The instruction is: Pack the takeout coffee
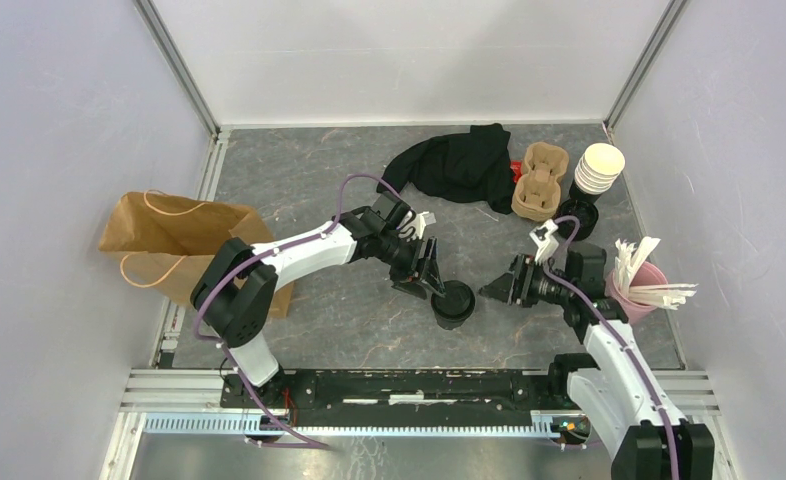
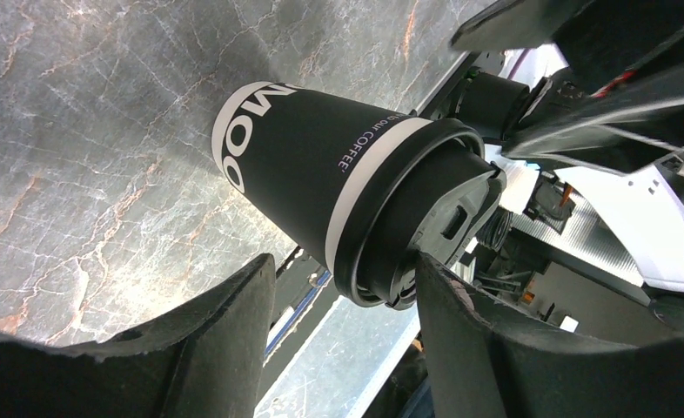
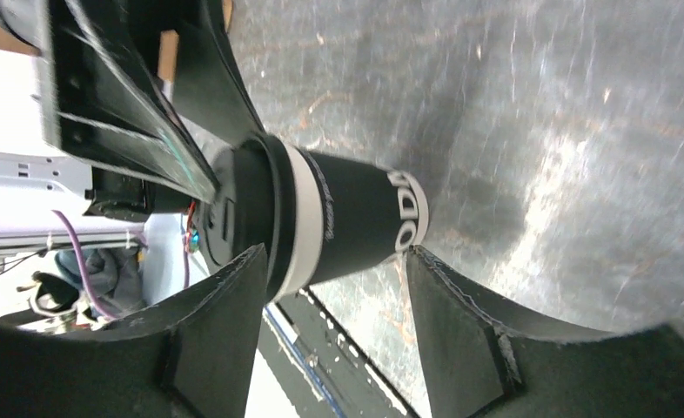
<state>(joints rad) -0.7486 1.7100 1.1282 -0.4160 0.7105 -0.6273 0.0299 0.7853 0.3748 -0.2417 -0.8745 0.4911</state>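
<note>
The left arm and right arm pair white shells with black joints. A purple cable trails along each. The fingers are matte black.

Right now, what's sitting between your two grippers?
One lidded black cup, on the table, directly between the left gripper and the right gripper. The top view shows it best.

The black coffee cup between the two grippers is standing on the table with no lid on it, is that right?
No. The black coffee cup does stand on the table between the left gripper and right gripper, but it has its black sip lid on, as the left wrist view shows.
</note>
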